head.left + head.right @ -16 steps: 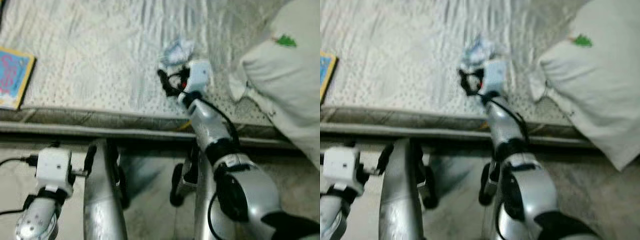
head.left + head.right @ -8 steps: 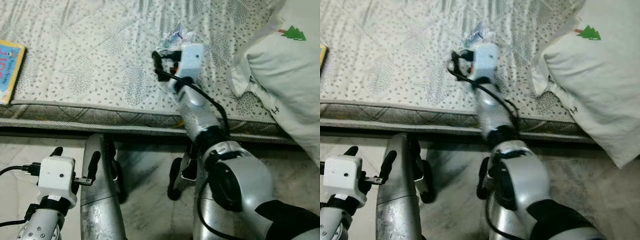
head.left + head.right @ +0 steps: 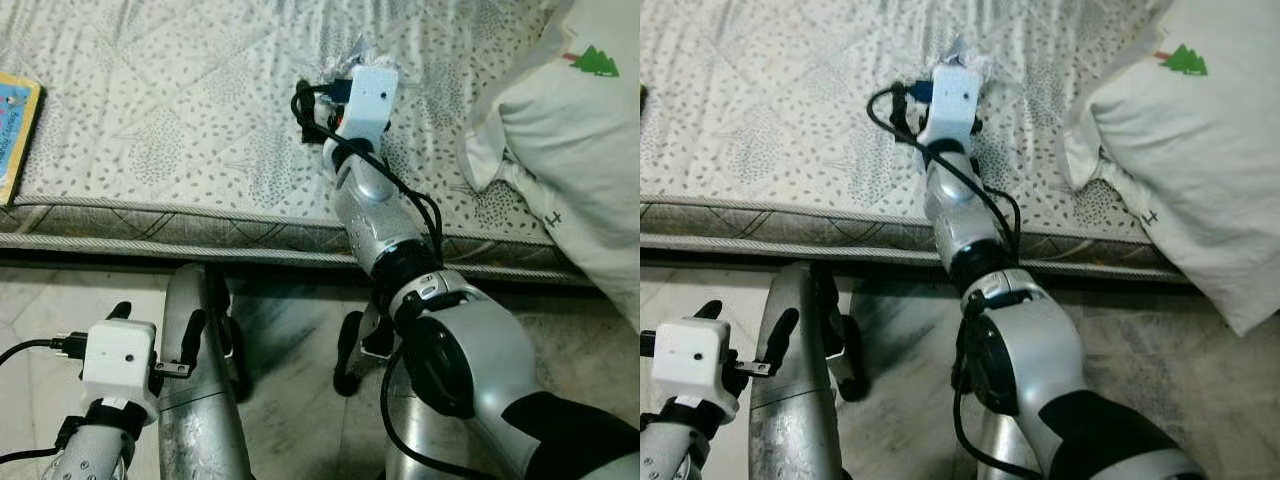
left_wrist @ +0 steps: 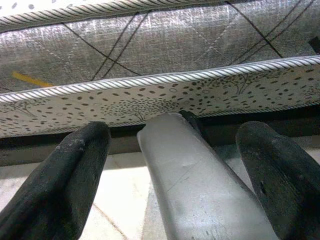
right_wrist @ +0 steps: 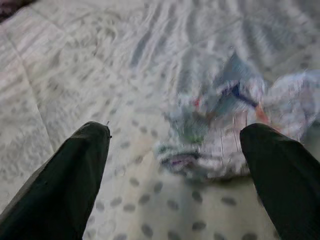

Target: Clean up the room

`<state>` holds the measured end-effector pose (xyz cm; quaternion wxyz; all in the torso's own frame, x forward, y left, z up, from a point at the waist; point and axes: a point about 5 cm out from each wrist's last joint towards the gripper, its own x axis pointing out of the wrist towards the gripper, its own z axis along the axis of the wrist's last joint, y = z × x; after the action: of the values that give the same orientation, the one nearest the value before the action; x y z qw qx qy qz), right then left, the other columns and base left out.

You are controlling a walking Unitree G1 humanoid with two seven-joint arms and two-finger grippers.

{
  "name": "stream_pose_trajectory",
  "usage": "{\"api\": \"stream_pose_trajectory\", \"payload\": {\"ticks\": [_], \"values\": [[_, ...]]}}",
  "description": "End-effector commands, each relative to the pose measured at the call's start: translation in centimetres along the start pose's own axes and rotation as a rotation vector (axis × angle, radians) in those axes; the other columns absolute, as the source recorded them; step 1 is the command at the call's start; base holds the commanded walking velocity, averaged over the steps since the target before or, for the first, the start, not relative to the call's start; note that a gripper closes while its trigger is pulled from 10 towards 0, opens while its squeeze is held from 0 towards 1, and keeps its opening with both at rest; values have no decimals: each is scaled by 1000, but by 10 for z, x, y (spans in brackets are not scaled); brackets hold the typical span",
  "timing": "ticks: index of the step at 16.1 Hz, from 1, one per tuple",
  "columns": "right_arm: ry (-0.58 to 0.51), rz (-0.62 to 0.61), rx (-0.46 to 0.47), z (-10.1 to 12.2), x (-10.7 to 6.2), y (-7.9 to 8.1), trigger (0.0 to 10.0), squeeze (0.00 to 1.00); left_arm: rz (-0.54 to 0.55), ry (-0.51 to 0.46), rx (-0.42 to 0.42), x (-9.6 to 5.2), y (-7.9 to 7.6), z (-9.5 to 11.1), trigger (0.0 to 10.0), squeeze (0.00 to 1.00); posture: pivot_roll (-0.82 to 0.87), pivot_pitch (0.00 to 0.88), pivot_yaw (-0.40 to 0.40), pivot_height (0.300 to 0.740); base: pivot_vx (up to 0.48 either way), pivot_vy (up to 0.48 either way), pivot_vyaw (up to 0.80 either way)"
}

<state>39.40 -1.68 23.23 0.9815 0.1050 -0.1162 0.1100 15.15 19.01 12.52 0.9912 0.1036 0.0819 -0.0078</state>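
A crumpled, colourfully printed wrapper (image 5: pixel 225 130) lies on the dotted white mattress (image 3: pixel 150 120); its tip (image 3: pixel 960 50) peeks out beyond my right wrist. My right arm (image 3: pixel 365 95) reaches over the bed to it. The right gripper (image 5: pixel 177 132) is open just above the sheet, and the wrapper sits right in front of the gap between the fingers, closer to one finger (image 5: pixel 280 170). My left gripper (image 3: pixel 157 314) hangs low beside the bed frame, open and holding nothing.
A white pillow (image 3: pixel 570 150) with a small green tree print lies at the bed's right. A colourful book (image 3: pixel 18 130) rests at the bed's left edge. The bed's side rail (image 4: pixel 150 95) runs across in front of me, and my silver leg (image 3: pixel 200 400) stands on the tiled floor.
My right gripper has moved forward over the mattress, closer to the wrapper. The head camera has shifted and the picture is sharper. The left arm still hangs low.
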Motion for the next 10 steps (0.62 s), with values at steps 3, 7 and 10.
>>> {"api": "stream_pose_trajectory", "payload": {"ticks": [3,7,10], "values": [[110,217,114,-14,-16,89,10000,0,9,32,4,-6,-2,-4,10000,0,239,550,-87,532,0,0,0],[280,381,43,-46,-38,114,10000,0,2,28,9,-2,-3,-4,10000,0,244,544,-81,532,0,0,0],[350,390,-17,-68,-50,107,10000,0,2,27,16,0,-1,-5,10000,0,241,540,-79,532,0,0,0]]}}
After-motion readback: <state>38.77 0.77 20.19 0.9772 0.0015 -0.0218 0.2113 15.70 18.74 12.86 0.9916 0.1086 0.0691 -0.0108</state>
